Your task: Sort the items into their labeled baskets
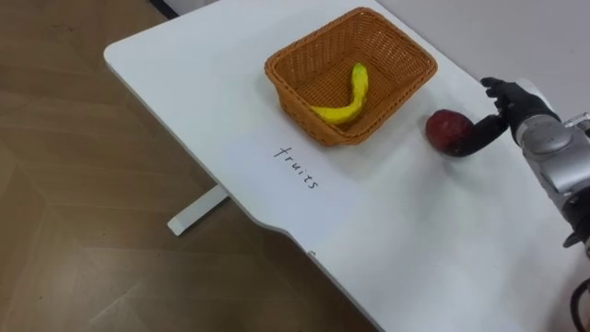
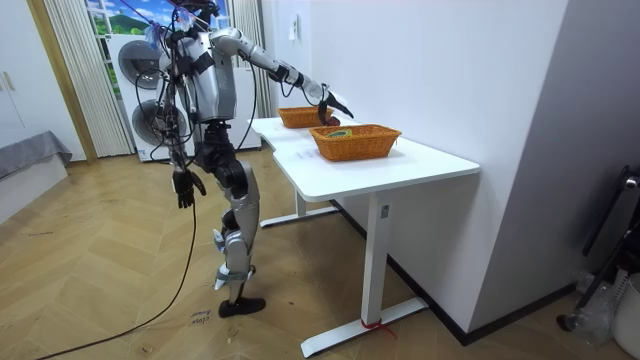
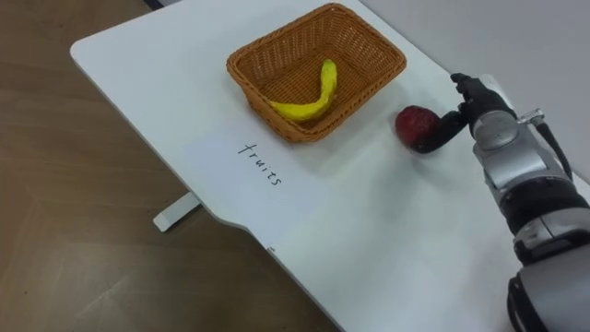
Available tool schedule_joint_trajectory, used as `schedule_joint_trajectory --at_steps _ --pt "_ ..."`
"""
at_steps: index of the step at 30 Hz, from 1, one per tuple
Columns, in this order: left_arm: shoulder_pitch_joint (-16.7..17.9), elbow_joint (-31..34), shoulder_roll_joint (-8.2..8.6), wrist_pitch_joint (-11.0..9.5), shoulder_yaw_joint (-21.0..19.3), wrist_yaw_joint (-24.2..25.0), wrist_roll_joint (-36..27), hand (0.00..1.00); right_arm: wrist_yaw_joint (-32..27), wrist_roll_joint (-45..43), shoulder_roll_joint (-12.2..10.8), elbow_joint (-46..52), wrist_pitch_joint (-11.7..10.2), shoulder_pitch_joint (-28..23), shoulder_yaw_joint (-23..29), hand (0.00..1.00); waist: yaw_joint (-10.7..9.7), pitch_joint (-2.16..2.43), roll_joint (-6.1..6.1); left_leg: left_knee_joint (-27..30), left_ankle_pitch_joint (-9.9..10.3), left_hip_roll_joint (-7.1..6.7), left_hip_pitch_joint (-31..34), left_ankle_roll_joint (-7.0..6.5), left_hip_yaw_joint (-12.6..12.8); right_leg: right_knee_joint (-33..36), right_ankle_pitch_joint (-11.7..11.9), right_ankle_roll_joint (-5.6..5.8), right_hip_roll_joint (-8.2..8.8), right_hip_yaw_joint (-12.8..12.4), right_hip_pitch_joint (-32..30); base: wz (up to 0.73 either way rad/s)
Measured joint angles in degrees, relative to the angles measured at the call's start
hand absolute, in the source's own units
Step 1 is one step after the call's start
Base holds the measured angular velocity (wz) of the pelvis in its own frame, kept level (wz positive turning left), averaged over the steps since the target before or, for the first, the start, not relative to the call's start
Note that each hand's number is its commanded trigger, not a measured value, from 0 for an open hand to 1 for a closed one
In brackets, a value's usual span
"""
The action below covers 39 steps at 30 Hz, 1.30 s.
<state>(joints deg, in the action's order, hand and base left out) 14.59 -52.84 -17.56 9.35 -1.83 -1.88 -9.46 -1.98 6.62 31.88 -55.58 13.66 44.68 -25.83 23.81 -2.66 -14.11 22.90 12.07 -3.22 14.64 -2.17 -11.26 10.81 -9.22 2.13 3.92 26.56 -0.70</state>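
room view takes in the whole robot, standing at the long side of a white table [image 2: 400, 165] with its left hand [image 2: 183, 188] hanging by its hip, fingers loose and holding nothing. it also shows a second basket [image 2: 356, 142] on the table, nearer that camera. the eye views look down closer. one wicker basket [image 1: 277, 69] holds a banana [image 1: 346, 106], with a handwritten label [image 1: 297, 168] on the tabletop just beside its near corner. these views also show the red apple [image 1: 445, 129], which sits on the table just to the right of that basket, apart from its wall. the right hand [image 1: 516, 115] is against the apple's right side, its thumb hooked round the near face of the fruit and its fingers raised clear, off to the right of it.
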Motion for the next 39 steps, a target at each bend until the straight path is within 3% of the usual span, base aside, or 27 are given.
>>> schedule_joint_trajectory --at_steps 22,33,39 --pt "0.06 0.02 -0.02 0.31 0.98 0.13 0.11 0.0 6.96 -0.04 -1.31 -0.9 -0.35 -0.36 -2.36 0.0 0.32 0.03 -0.15 0.02 0.01 0.13 -0.18 0.02 -0.02 -0.03 0.02 -0.03 -0.1 0.39 0.22 0.0" --pt "-0.02 -0.24 0.02 0.52 0.96 0.14 0.08 0.0 6.28 -0.2 -1.64 -4.61 0.08 -0.29 -2.19 0.0 1.02 -0.18 0.13 0.07 -0.01 0.21 0.09 0.07 0.18 0.02 0.03 -0.05 -0.11 0.41 -0.11 0.0" --pt "-0.05 -0.32 0.14 0.51 0.98 0.29 0.01 0.0 5.83 -0.2 -1.64 -6.11 -0.8 0.17 -2.16 0.0 1.81 -0.4 0.43 0.05 -0.01 0.21 0.24 0.07 0.08 0.0 0.04 -0.06 -0.15 0.37 -0.24 0.0"
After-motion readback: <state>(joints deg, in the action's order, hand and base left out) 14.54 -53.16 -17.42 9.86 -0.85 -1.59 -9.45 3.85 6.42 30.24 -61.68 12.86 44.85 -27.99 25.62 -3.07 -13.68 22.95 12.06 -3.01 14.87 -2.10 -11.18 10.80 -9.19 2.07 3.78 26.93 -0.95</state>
